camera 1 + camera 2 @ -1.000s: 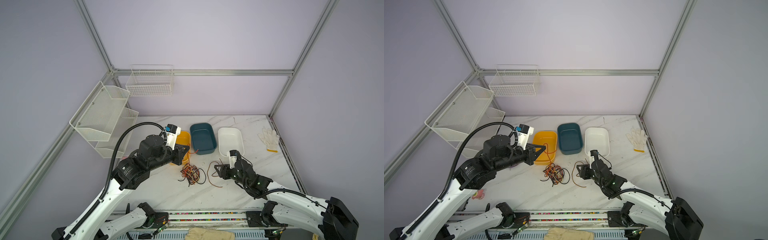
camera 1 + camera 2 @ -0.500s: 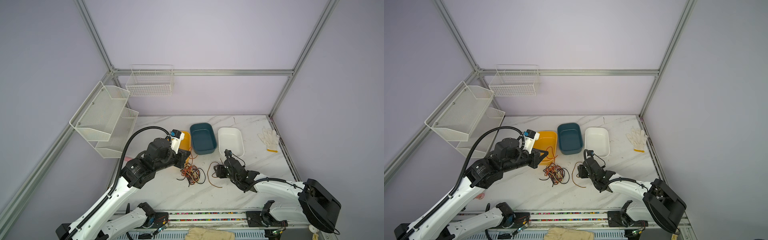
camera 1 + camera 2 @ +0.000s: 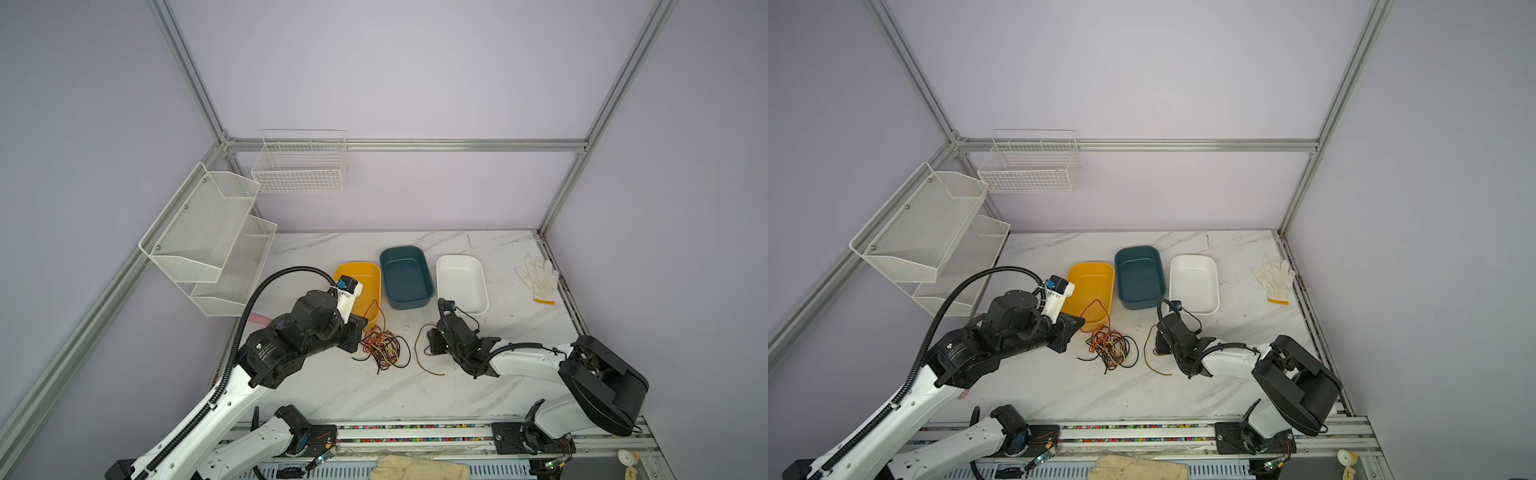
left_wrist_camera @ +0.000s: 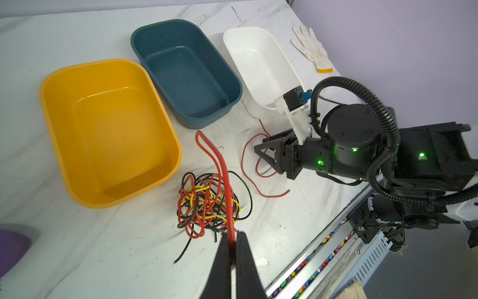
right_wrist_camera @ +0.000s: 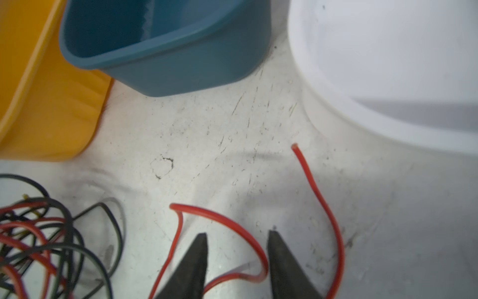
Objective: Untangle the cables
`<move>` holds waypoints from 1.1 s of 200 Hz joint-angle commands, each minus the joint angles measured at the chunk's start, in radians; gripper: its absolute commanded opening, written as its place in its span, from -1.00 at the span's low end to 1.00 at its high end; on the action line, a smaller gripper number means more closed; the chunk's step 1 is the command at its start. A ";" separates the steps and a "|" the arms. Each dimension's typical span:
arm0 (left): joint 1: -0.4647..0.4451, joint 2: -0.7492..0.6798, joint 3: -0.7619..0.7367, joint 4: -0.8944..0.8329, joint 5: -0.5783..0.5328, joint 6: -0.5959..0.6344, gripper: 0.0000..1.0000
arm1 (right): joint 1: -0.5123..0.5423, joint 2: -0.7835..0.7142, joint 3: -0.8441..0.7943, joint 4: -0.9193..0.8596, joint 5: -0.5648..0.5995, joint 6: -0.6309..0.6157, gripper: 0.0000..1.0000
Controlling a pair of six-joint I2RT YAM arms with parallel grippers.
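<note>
The cables (image 3: 382,347) (image 3: 1111,345) (image 4: 209,202) lie as a red, black and yellow tangle in front of the yellow bin. My left gripper (image 4: 232,236) (image 3: 355,332) is shut on one red cable (image 4: 222,168), which rises out of the tangle as a tall loop (image 3: 372,309). A separate red cable (image 5: 320,199) (image 3: 417,357) (image 3: 1147,353) lies curled on the table to the right. My right gripper (image 5: 238,234) (image 3: 432,343) is low over it, open, with a bend of that cable between its fingers and against one of them.
Three bins stand in a row behind the cables: yellow (image 3: 361,270), teal (image 3: 405,274) and white (image 3: 461,282). A white glove (image 3: 538,278) lies at the far right. Wire racks (image 3: 208,237) hang on the left wall. A rail (image 3: 415,432) runs along the front edge.
My right gripper's jaws have narrowed around the loose red cable's bend and that arm has settled lower. My left gripper has come down toward the tangle, still holding its red cable.
</note>
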 commanded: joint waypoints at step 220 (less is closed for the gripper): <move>-0.004 -0.239 -0.245 0.141 0.058 0.065 -1.00 | 0.037 0.374 0.996 -0.309 -0.327 -0.143 -1.00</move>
